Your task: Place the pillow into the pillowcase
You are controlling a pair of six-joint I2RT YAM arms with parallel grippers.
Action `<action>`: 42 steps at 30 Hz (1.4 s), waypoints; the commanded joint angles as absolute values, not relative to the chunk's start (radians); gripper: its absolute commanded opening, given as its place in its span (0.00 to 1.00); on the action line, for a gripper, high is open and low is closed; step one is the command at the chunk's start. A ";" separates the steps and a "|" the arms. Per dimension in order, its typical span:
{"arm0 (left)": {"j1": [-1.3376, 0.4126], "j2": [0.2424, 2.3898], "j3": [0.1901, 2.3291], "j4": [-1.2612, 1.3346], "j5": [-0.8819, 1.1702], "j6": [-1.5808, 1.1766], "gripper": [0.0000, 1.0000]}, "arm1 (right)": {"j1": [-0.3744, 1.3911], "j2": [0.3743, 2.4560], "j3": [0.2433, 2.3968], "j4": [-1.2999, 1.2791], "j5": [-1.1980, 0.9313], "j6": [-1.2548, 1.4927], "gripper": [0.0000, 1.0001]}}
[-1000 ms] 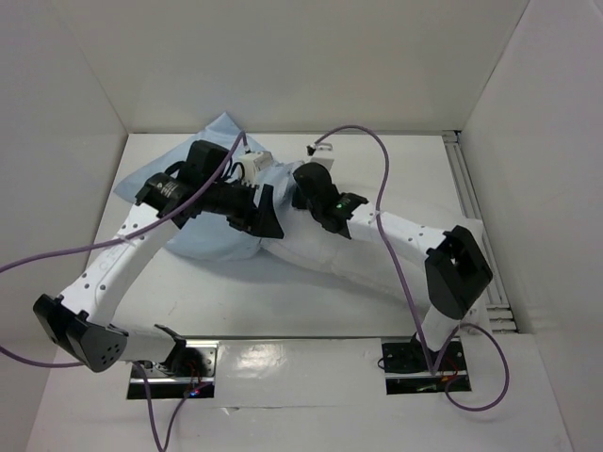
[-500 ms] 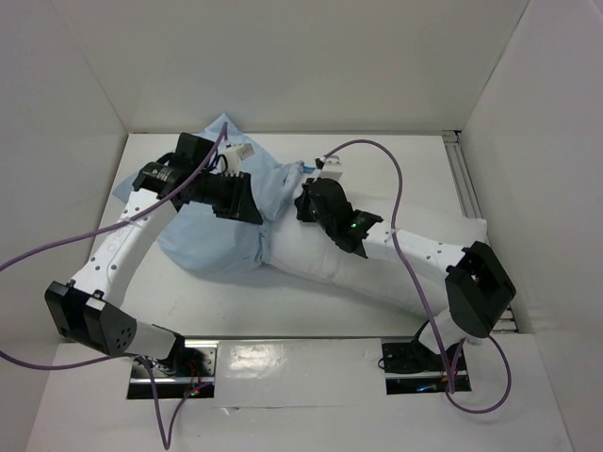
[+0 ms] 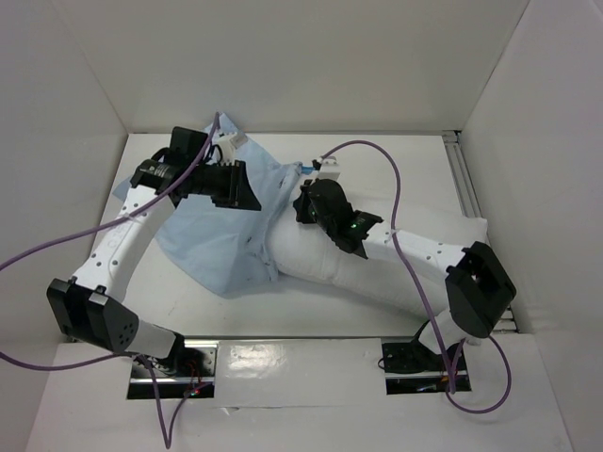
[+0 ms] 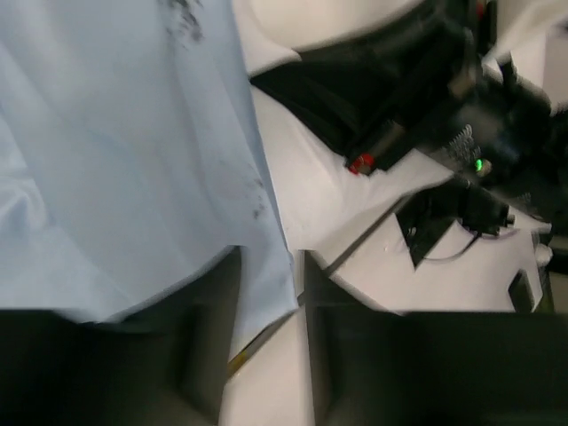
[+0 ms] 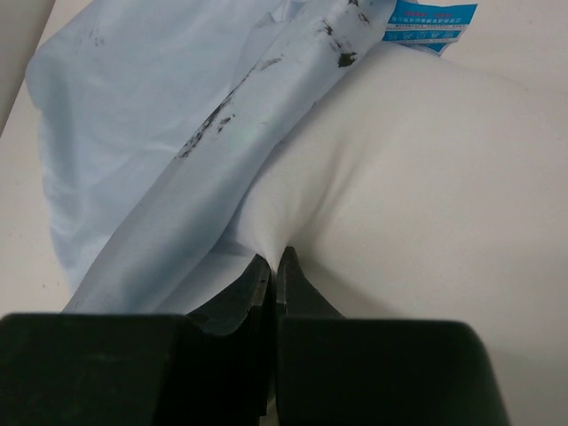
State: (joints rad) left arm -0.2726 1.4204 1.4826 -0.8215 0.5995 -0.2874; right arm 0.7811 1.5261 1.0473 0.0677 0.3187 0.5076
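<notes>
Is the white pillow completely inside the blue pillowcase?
No, most of the pillow lies bare outside the pillowcase.

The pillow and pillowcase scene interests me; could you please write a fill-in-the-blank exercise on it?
The right gripper is shut, pinching the white ____.
The left gripper is empty above the light ____ pillowcase.
The pillowcase lies on the ____ arm's side of the pillow.
Missing words: pillow; blue; left.
</notes>
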 commanded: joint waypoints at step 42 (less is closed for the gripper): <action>-0.454 2.134 2.189 -0.709 0.746 -0.511 0.66 | 0.896 1.419 1.053 0.124 0.667 0.457 0.69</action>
